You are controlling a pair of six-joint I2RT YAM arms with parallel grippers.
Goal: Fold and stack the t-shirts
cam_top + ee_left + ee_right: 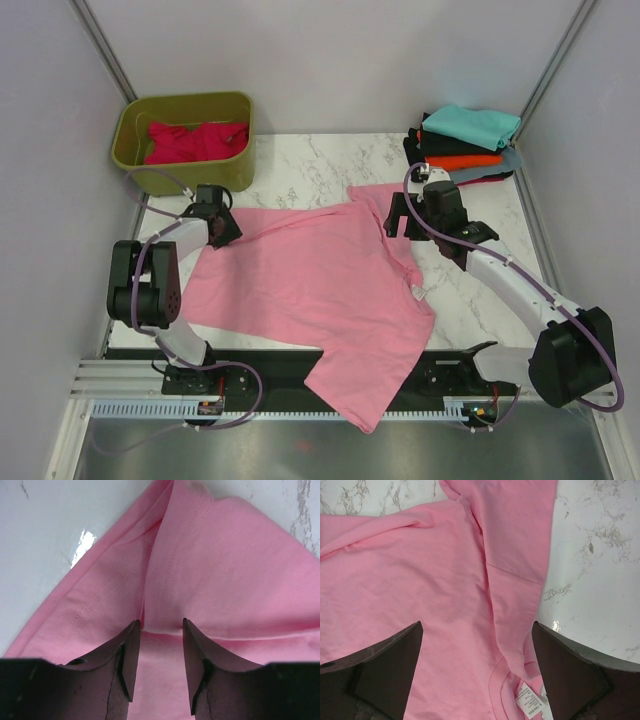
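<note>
A light pink t-shirt (pixel 320 280) lies spread on the marble table, one sleeve hanging over the near edge. My left gripper (pixel 225 230) is at the shirt's far-left corner. In the left wrist view the left gripper (pixel 160 625) has its fingers apart, straddling a raised fold of the pink cloth (pixel 210 575). My right gripper (pixel 402 215) hovers wide open over the shirt's far-right shoulder. The right wrist view shows the right gripper (pixel 477 627) above the collar and its white label (pixel 530 700). Folded t-shirts (pixel 465 140), teal on top, are stacked at the back right.
An olive-green tub (pixel 185 100) at the back left holds a crimson t-shirt (pixel 195 140). Bare marble (pixel 320 165) shows between the tub and the stack. Grey walls close in both sides.
</note>
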